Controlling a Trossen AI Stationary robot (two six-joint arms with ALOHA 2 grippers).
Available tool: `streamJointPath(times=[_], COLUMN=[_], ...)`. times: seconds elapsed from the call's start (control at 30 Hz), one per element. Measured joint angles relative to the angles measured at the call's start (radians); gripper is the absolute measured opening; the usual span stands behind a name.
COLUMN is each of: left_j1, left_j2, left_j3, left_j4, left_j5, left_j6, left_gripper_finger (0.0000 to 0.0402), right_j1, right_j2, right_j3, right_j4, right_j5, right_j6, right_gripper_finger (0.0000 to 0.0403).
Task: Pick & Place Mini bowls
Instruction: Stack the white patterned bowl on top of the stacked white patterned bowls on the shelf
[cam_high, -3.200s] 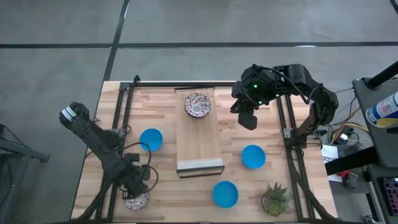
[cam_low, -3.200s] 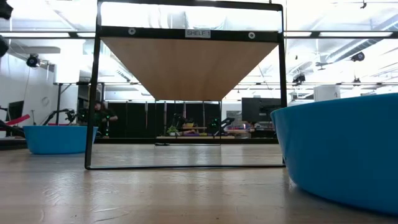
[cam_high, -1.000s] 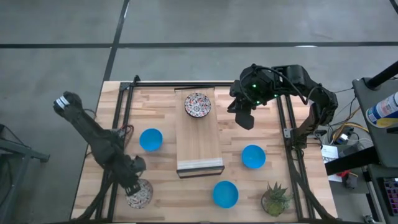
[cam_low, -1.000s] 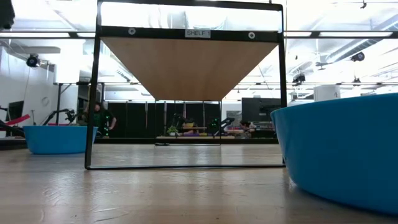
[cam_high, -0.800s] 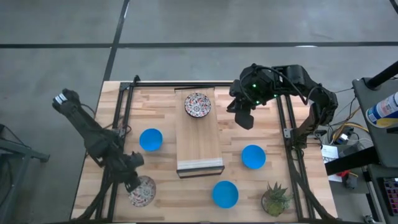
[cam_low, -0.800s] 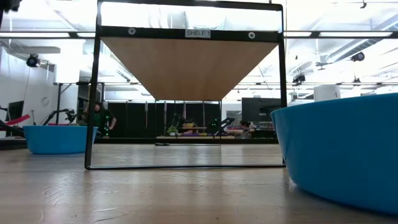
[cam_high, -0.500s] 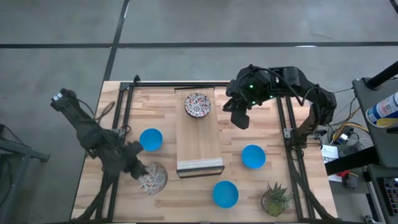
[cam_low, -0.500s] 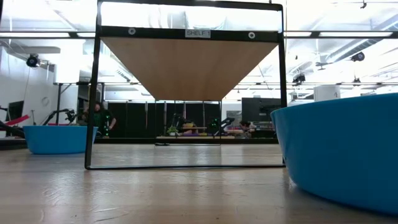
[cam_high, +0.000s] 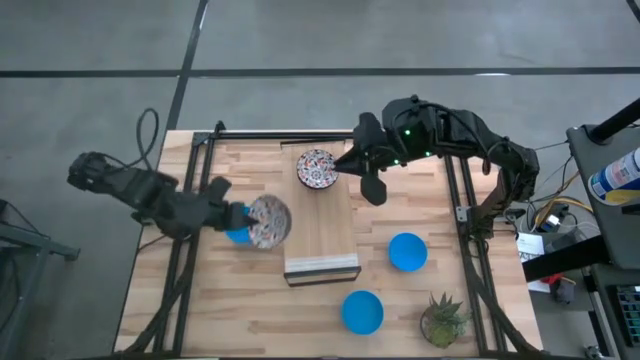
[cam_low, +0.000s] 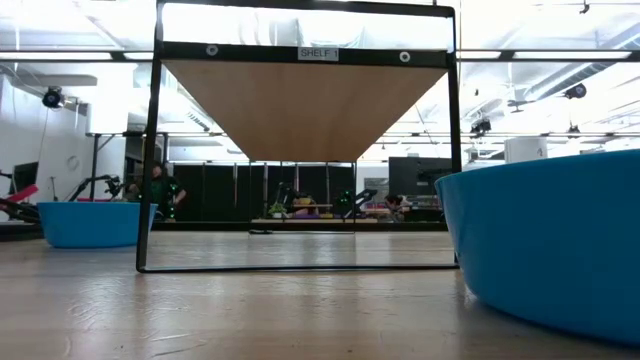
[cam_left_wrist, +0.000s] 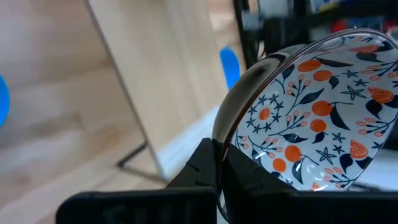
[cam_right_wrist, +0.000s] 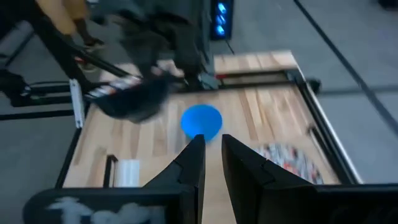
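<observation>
My left gripper (cam_high: 237, 217) is shut on a patterned mini bowl (cam_high: 268, 221), held in the air just left of the long wooden board (cam_high: 320, 225). A blue mini bowl (cam_high: 236, 236) sits on the table, partly hidden under the gripper. Another patterned mini bowl (cam_high: 317, 167) rests on the board's far end. Two more blue mini bowls (cam_high: 406, 251) (cam_high: 362, 312) stand on the table's right half. My right gripper (cam_high: 368, 183) hovers right of the board's far end, its fingers (cam_right_wrist: 194, 158) a narrow gap apart with nothing between them. My left gripper pinches the patterned bowl's rim (cam_left_wrist: 219, 134), one finger (cam_left_wrist: 199, 168) outside the wall and one inside. The fingers reach in from the table's left, slanting down. The bowl is lifted clear and tilted, its painted inside (cam_left_wrist: 311, 118) turned partly sideways.
A black shelf frame (cam_high: 205, 180) runs along the table's left, far and right sides. A small potted plant (cam_high: 444, 318) stands at the near right corner. In the low view, one blue bowl (cam_low: 545, 250) fills the right and another (cam_low: 90, 222) sits far left.
My left gripper has lifted the patterned bowl off the table's near left corner and carried it up, toward the far edge and right toward the board, rolling as it went; the bowl now hangs tilted. My right gripper has drifted a little left toward the board and tipped.
</observation>
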Motion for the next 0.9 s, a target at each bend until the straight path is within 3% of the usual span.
streamJointPath(times=[0.43, 0.7, 0.9], left_j1=[0.441, 0.636, 0.712], left_j2=[0.176, 0.336, 0.472], left_j3=[0.115, 0.28, 0.337], left_j4=[-0.005, -0.002, -0.021], left_j5=[0.249, 0.35, 0.4], left_j6=[0.218, 0.366, 0.436], left_gripper_finger=[0.0001, 0.0001, 0.0001], right_j1=[0.002, 0.002, 0.002], right_j2=[-0.008, -0.083, -0.142], right_j3=[0.0, -0.017, -0.122], right_j4=[0.035, 0.048, 0.053], right_j5=[-0.199, -0.205, -0.205], right_j6=[-0.165, -0.219, -0.211], right_gripper_finger=[0.0052, 0.0044, 0.0038])
